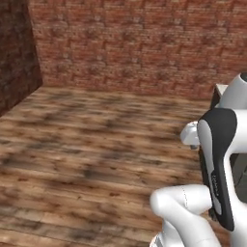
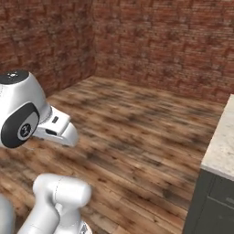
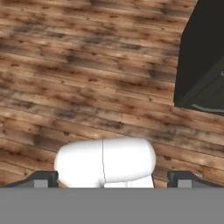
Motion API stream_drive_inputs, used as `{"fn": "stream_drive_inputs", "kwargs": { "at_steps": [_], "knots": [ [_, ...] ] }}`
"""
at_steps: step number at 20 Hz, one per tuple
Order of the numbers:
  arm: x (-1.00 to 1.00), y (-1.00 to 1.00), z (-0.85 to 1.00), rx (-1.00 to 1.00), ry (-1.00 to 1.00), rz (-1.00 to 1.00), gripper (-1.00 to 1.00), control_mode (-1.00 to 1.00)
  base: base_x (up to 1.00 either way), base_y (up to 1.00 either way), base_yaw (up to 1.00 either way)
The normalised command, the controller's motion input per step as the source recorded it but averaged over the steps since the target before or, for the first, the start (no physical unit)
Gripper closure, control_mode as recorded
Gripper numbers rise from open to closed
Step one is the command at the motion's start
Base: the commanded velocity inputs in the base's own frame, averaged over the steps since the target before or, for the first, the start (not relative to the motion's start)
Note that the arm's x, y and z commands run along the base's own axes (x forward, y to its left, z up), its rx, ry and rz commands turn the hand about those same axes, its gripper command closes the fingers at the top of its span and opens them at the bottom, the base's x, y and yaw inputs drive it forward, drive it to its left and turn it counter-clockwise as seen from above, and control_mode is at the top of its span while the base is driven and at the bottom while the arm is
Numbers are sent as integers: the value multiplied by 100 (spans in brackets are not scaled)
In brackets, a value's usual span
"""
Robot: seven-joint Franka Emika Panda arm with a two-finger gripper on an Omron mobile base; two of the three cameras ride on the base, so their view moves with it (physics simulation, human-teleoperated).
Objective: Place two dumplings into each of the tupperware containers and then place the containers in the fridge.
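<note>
The fingers [image 3: 112,177] stand wide apart and empty at the bottom of the hand view, over the wooden floor [image 3: 87,78]. Judged step: travel toward the work area. A counter [image 2: 224,141] edge sits at right. No dumplings are in sight; locating them comes next.

A wooden plank floor [image 1: 96,140] with dark and light streaks runs back to the brick walls [image 1: 135,43] that meet in the far left corner. On the right, a dark cabinet [image 2: 212,201] stands directly on the floor and carries a pale speckled stone countertop [image 2: 224,141]. In the hand view the same boards lie below, with the dark cabinet base [image 3: 201,61] resting on them at the upper right.
</note>
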Motion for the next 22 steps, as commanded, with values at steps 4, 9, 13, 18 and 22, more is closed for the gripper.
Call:
{"fn": "stream_drive_inputs", "kwargs": {
  "at_steps": [4, 9, 13, 18, 22],
  "knots": [
    [0, 0, 0, 0, 0, 0, -100, 100, 88, 100, -34],
    [0, 0, 0, 0, 0, 0, -100, 100, 100, 98, -31],
    [0, 0, 0, 0, 0, 0, -100, 100, 100, 93, -42],
    [0, 0, 0, 0, 0, 0, -100, 100, 87, 74, -65],
    [0, 0, 0, 0, 0, 0, -100, 100, 72, 67, -73]
  ]
}}
